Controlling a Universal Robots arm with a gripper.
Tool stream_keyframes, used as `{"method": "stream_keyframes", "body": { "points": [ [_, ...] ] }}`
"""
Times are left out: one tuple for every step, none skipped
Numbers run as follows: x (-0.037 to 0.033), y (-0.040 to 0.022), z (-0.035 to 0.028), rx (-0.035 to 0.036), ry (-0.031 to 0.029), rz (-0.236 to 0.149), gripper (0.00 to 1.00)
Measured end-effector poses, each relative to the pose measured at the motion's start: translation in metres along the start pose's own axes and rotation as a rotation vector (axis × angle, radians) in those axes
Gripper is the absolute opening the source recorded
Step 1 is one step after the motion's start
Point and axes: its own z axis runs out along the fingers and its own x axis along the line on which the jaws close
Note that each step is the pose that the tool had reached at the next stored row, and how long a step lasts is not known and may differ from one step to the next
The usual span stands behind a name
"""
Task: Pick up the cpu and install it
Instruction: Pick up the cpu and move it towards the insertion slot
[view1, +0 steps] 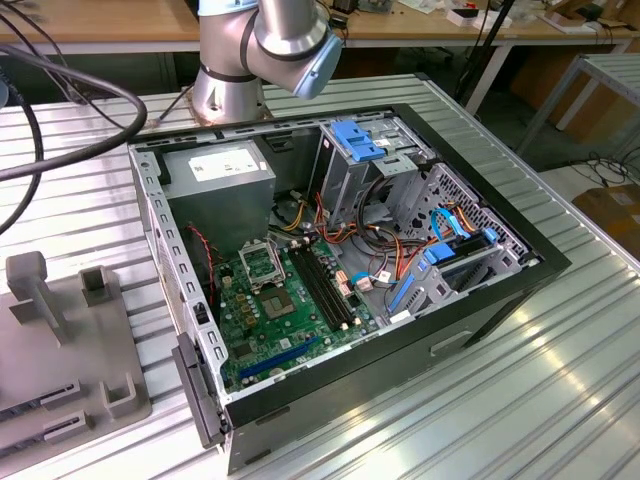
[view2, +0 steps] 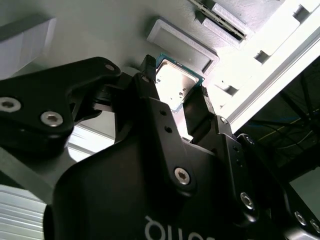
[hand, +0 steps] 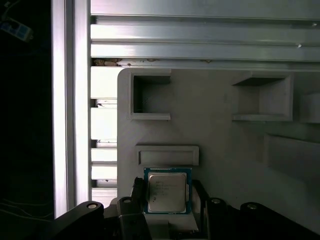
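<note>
Looking at a ribbed aluminium tabletop (view1: 520, 400) in the exterior view, wooden workbenches further back. Biggest thing on it: an open black desktop computer case (view1: 470, 320) lying on its side, showing off a green motherboard (view1: 262, 335) with a shiny silver-framed square socket (view1: 262, 265) and long black memory slots (view1: 325, 290) just beside that. Behind the case, the base of a silver robot arm with blue caps (view1: 270, 40). Off toward the exterior view's left, apart from the case, a flat grey plastic fixture tray (view1: 60, 340) with raised blocks and pockets. Then, in both wrist views, the black metal pincer (hand: 168, 186) (view2: 176, 79) down low over that grey tray (hand: 225, 140), sitting either side of the small flat square cpu (hand: 167, 192) (view2: 175, 86), dull silver-grey top, darker rim. Chip flat over the tray floor, right next to a low rectangular raised block (hand: 167, 156); resting or lifted, not clear. Pinching it or just spread around it? Pinching it.
</note>
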Motion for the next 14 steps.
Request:
{"method": "stream_keyframes", "body": {
  "points": [
    [0.0001, 0.0, -0.0011, 0.0002, 0.0002, 0.0, 0.47],
    [0.0, 0.0, -0.0017, 0.0001, 0.0001, 0.0, 0.47],
    [0.0, 0.0, -0.0025, 0.0, -0.0001, 0.0, 0.47],
    [-0.0001, 0.0, -0.0025, 0.0, -0.0002, 0.0, 0.47],
    [-0.0001, 0.0, -0.0025, -0.0001, -0.0002, 0.0, 0.47],
    [-0.0001, 0.0, -0.0024, -0.0001, -0.0003, 0.0, 0.47],
    [0.0, 0.0, -0.0025, -0.0001, -0.0002, 0.0, 0.47],
    [0.0, 0.0, -0.0026, 0.0, -0.0001, 0.0, 0.47],
    [0.0, 0.0, -0.0026, 0.0, -0.0001, 0.0, 0.47],
    [0.0, 0.0, -0.0026, 0.0, -0.0001, 0.0, 0.47],
    [0.0, 0.0, -0.0027, 0.0, -0.0001, 0.0, 0.47],
    [0.0, 0.0, -0.0032, 0.0001, 0.0, 0.0, 0.47],
    [0.0, 0.0, -0.0038, 0.0002, 0.0002, 0.0, 0.47],
    [0.0, 0.0, -0.0055, 0.0001, 0.0002, 0.0, 0.47]
  ]
}}
